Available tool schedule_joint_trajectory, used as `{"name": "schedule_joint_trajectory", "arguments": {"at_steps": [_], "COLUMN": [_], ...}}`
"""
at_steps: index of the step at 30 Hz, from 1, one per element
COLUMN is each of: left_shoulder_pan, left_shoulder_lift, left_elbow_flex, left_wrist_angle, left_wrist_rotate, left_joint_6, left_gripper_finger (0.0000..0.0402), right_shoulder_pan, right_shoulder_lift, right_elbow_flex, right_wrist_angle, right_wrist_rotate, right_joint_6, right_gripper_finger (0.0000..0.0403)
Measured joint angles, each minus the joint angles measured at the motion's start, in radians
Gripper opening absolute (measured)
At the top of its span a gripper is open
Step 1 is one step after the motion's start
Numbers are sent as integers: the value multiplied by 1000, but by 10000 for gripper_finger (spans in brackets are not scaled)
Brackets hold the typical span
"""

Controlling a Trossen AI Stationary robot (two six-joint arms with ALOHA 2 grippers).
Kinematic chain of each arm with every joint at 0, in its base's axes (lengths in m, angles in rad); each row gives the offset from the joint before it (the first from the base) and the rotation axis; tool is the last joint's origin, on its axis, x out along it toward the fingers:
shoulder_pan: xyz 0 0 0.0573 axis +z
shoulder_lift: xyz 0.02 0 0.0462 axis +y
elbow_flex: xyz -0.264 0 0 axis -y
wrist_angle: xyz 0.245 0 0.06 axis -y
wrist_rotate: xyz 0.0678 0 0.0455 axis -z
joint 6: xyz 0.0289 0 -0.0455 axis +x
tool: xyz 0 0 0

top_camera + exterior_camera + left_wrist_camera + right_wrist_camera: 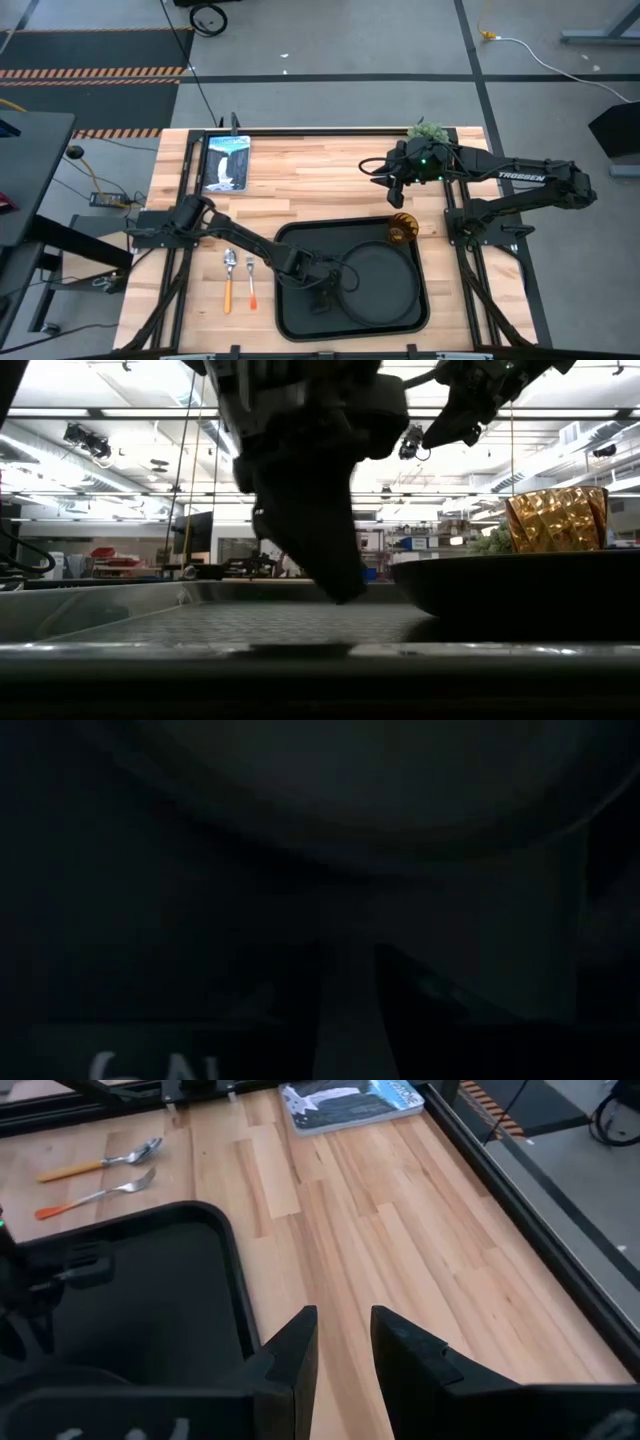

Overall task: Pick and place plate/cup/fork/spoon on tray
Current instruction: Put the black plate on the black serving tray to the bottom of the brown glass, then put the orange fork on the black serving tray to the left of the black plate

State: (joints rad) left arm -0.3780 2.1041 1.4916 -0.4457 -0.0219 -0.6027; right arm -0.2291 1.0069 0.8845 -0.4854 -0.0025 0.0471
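The black tray (290, 310) lies at the table's near middle. The round black plate (385, 300) rests on the tray's right half and also shows in the low view (520, 585). The amber cup (402, 231) stands upright at the tray's far right corner, behind the plate in the low view (557, 518). The spoon (229, 275) and the fork (250, 282) lie side by side on the wood left of the tray. My left gripper (325, 292) points down, low over the tray floor just left of the plate's rim, fingers a narrow gap apart and empty. My right gripper (392, 185) waits above the table's far right, narrowly open.
A magazine (226, 162) lies at the far left of the table. A green object (428, 130) sits at the far edge behind my right arm. Bare wood (400, 1230) lies between the tray and the magazine.
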Motion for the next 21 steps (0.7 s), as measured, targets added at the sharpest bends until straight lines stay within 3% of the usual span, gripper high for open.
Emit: {"name": "schedule_joint_trajectory", "arguments": {"at_steps": [7,17,21], "left_shoulder_pan": [-19,-147,-183], "left_shoulder_lift": [-19,-105,-126], "left_elbow_flex": [1,1,2], "left_wrist_angle": [-139,-439,-616], "left_wrist_rotate": [9,-200,-204], "left_joint_6": [-276,-808,-980], "left_gripper_finger": [98,66,60], "right_shoulder_pan": [8,54,61], "right_shoulder_lift": [0,-39,-53], "right_elbow_flex": [0,0,0], "right_wrist_angle": [2,45,52], "right_wrist_rotate": [-13,-19,-19], "right_joint_6": [13,-64,-102], "right_gripper_finger": [103,103,103]}}
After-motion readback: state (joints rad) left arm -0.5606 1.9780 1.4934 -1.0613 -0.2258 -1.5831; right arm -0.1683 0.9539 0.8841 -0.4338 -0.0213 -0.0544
